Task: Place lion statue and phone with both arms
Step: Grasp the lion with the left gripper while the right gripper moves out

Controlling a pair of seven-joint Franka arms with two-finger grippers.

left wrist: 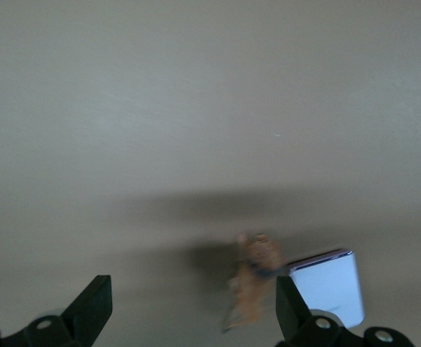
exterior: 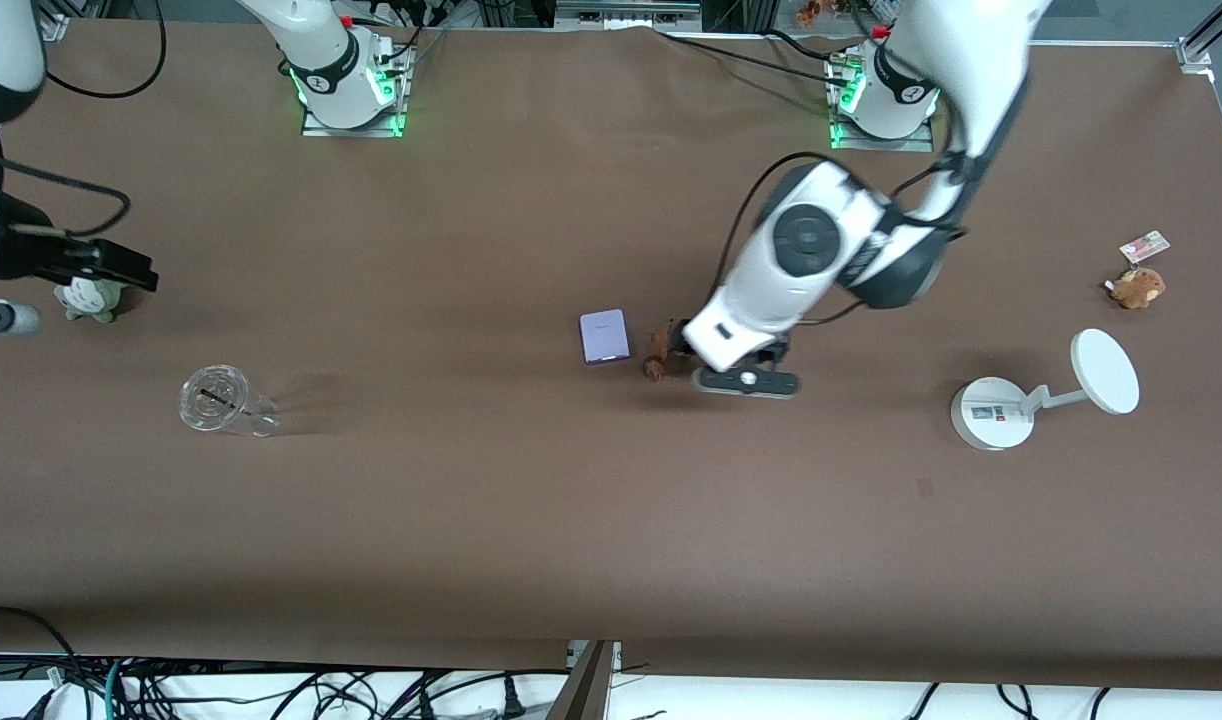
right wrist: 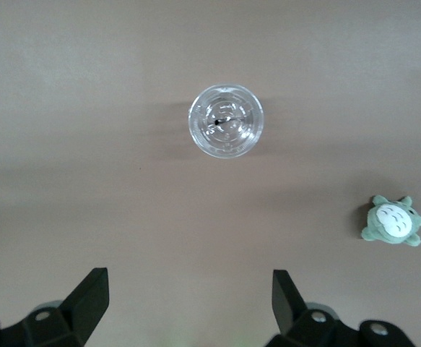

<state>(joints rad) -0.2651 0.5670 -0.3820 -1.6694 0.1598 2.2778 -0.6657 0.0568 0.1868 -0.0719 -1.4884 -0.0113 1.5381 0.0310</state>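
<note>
The lion statue [exterior: 657, 352] lies on the brown tabletop [exterior: 531, 520] near its middle, just beside the phone [exterior: 604, 336] on the side toward the left arm's end. The phone, a pale lavender rectangle, lies flat. The left tool [exterior: 683, 340] is over the statue, and in the left wrist view its fingers [left wrist: 91, 307] stand apart, with the statue [left wrist: 253, 278] between them and close to one finger (the phone [left wrist: 329, 285] shows just past that finger); whether either finger touches the statue cannot be told.

The right tool [exterior: 121, 268] is moving high over the right arm's end of the tabletop, above the grey-green plush toy [exterior: 91, 300]. Its fingers [right wrist: 87, 300] are spread wide with nothing between them. A clear plastic cup [exterior: 221, 402] stands nearer to the front camera than that plush.

Toward the left arm's end sit a white stand with a disc [exterior: 1041, 395] and a tan plush with a card tag [exterior: 1137, 286], the plush farther from the front camera.
</note>
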